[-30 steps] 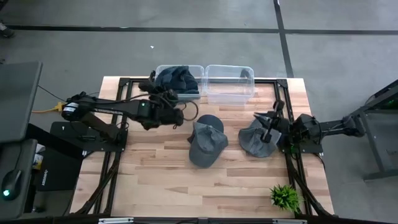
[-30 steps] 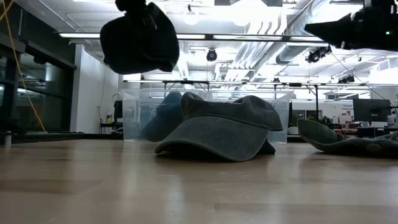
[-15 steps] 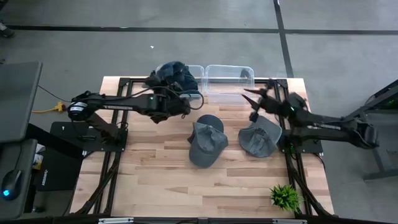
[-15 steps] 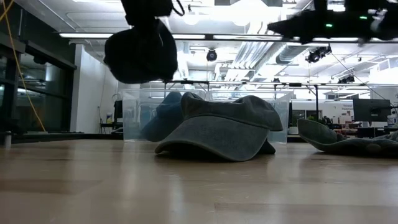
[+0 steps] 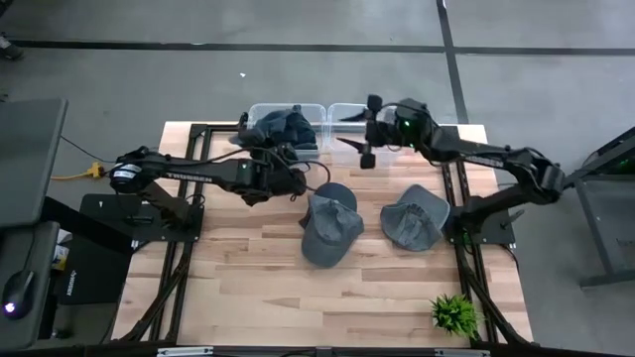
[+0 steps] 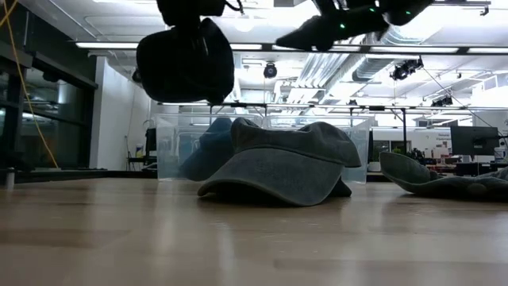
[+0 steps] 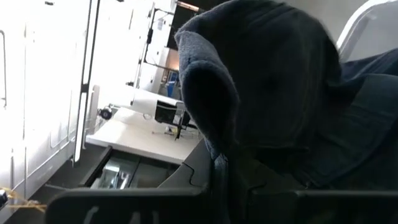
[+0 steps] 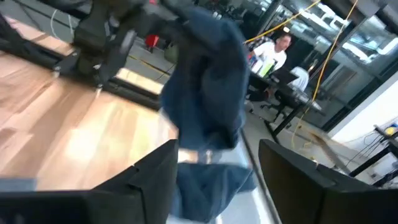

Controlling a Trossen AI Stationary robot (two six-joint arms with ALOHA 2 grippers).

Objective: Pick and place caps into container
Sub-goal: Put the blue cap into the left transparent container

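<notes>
Navy fabric is bunched in the left gripper (image 5: 281, 159), whose fingers are closed on a soft dark navy baseball cap (image 6: 185, 65) held high above the light wooden table (image 5: 238, 288), as the low view shows. From above, this cap hangs over the near edge of the left clear plastic container (image 5: 260, 111), where another dark blue cap (image 5: 283, 127) is already heaped.

The right gripper (image 5: 359, 137) is raised over the right clear plastic container (image 5: 347, 111) with its fingers spread apart and nothing held between them. In the right wrist view a hanging blue cap (image 8: 208, 87) and a seated person (image 8: 273, 53) far behind can be made out.

Two slate grey caps are left on the table: one (image 5: 327, 228) near the middle with a darker cap (image 5: 335, 195) partly tucked beneath it, the other (image 5: 412, 218) to its right, the two lying apart.

The step in hand is judged to be the approach of the open right gripper to take the navy cap from the left one. Trouble could follow if the cap is let go while only partly over the rim: the soft brim may be caught on the wall, or the cap may be tipped off the heap inside and slid back onto the table. Contact between the two arms is also possible, since both are working close together at the containers.
</notes>
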